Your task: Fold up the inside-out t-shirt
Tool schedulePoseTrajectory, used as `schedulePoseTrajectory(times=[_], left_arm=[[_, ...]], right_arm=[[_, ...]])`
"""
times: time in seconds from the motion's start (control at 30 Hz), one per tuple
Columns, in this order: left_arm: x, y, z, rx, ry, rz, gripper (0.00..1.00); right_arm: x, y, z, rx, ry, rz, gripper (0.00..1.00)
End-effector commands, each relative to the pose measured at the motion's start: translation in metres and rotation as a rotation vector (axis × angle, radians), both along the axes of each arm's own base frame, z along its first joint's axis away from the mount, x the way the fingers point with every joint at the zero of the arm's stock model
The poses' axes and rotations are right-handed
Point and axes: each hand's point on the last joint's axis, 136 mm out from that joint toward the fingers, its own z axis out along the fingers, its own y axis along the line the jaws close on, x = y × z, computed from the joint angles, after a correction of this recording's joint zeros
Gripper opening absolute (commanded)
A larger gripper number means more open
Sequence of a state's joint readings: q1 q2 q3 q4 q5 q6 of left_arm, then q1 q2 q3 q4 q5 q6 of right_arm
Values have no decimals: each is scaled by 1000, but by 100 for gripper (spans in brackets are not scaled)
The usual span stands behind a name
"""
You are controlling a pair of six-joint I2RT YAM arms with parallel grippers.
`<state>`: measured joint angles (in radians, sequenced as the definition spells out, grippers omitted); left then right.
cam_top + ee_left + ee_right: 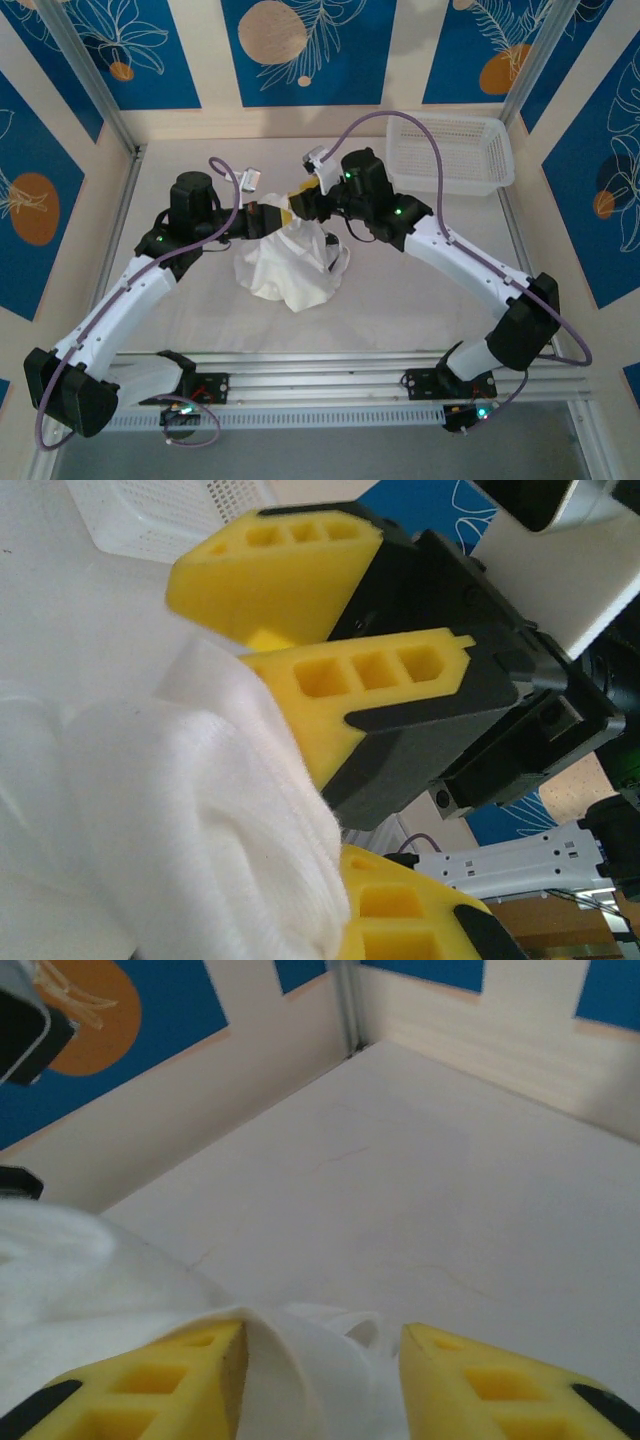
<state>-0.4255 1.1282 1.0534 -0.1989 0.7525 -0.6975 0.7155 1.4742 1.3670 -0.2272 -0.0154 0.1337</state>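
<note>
Where the t-shirt (290, 270) is gathered up, the left gripper (272, 216) pinches its top. Right gripper (322, 1335) stands spread around a cloth fold.

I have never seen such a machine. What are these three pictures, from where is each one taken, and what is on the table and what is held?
It is a two-armed robot at a table. One picture looks down from above; the other two come from a camera on each wrist. A crumpled white t-shirt lies in the middle, a basket at the far right. The left gripper is shut on the t-shirt. The right gripper is open, with a fold of cloth between its fingers.
</note>
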Motion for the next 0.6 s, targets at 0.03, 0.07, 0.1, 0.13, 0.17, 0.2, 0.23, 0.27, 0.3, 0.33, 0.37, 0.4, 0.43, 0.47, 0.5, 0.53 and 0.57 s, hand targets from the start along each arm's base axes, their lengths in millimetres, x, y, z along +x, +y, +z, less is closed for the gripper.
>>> schedulePoseTrajectory(times=[0.03,0.07,0.1,0.13,0.17,0.2,0.23,0.27,0.3,0.33,0.37,0.4,0.43,0.47,0.5,0.53,0.57], left_arm=[[-2,5,19,6,-88,14,0],[-2,5,18,14,-93,13,0],[-2,6,17,26,-94,15,0],[-2,7,16,41,-96,18,0],[-2,9,13,59,-93,23,0],[-2,12,9,88,-91,31,0],[-1,16,4,123,-91,47,0],[0,20,-3,159,-81,62,0],[1,25,-8,187,-77,73,0],[2,28,-12,197,-68,73,4],[2,30,-14,199,-64,72,7],[2,31,-16,200,-62,70,9],[3,31,-17,203,-59,72,10],[4,33,-20,215,-53,83,13],[7,36,-24,237,-49,98,18],[9,41,-30,272,-45,117,26],[11,47,-37,315,-37,139,35]], right_arm=[[-13,-3,-28,-34,185,42,37],[-12,-5,-31,-33,205,32,33],[-9,-10,-33,-32,223,10,27],[-7,-15,-35,-29,242,-9,20],[-7,-20,-34,-22,254,-20,13],[-7,-25,-32,-9,268,-28,7],[-9,-28,-28,7,278,-21,0],[-13,-31,-25,23,286,-10,0],[-17,-34,-21,45,289,5,0],[-23,-35,-17,68,288,25,0],[-28,-36,-13,88,284,41,0],[-32,-37,-9,108,278,54,0],[-36,-38,-6,124,274,65,0],[-39,-38,-4,136,274,71,0],[-43,-38,-1,146,279,82,0],[-47,-38,1,153,284,97,0],[-50,-38,4,158,288,107,0]])
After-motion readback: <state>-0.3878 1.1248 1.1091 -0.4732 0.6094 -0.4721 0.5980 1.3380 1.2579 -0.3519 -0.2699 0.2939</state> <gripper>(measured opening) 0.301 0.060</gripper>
